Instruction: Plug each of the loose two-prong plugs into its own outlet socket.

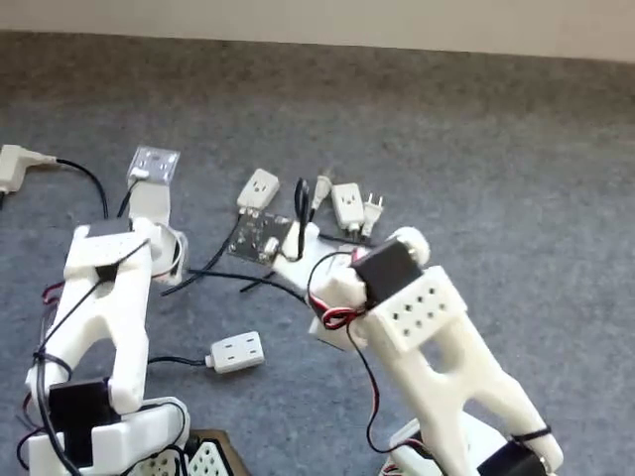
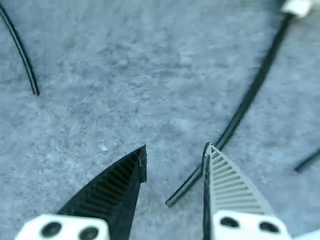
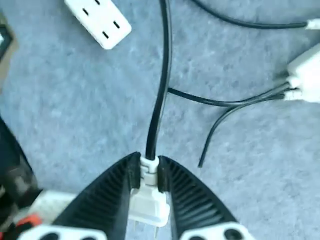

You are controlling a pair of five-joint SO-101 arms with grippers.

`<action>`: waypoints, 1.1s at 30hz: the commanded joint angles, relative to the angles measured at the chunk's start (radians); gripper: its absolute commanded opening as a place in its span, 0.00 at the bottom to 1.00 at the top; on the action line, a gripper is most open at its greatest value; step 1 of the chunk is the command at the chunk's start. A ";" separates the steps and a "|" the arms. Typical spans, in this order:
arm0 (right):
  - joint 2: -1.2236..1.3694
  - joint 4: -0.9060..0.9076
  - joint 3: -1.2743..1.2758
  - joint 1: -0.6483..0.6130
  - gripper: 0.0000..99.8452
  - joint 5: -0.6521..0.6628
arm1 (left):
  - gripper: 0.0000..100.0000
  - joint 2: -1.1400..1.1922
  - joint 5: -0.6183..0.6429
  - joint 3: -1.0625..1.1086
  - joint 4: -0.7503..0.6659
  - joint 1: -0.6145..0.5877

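Observation:
My right gripper is shut on a white two-prong plug; its prongs point back toward the wrist and its black cord runs away over the carpet. In the high view this gripper sits low at the middle of the carpet. A white outlet socket lies beyond it, the same one as near the front. Two more sockets lie farther back, with loose plugs beside them. My left gripper is open over bare carpet, a black cord by one fingertip.
A white plug sits at the far left edge with a cord trailing from it. A small dark circuit board, mounted on my right gripper, shows among tangled black cords in the middle. Grey carpet stretches open to the right and back.

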 commanded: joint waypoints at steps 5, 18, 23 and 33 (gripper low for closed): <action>-0.047 -0.081 -0.183 0.079 0.01 -0.385 | 0.20 -0.028 -0.163 -0.297 0.293 0.120; -0.302 -0.605 0.188 0.199 0.01 -0.516 | 0.28 -0.888 -0.158 -0.067 0.361 0.278; -0.450 -0.858 0.495 0.168 0.01 -0.569 | 0.29 -1.245 -0.083 0.157 0.318 0.424; -0.473 -0.992 0.616 0.053 0.01 -0.572 | 0.36 -1.543 -0.017 0.447 0.264 0.552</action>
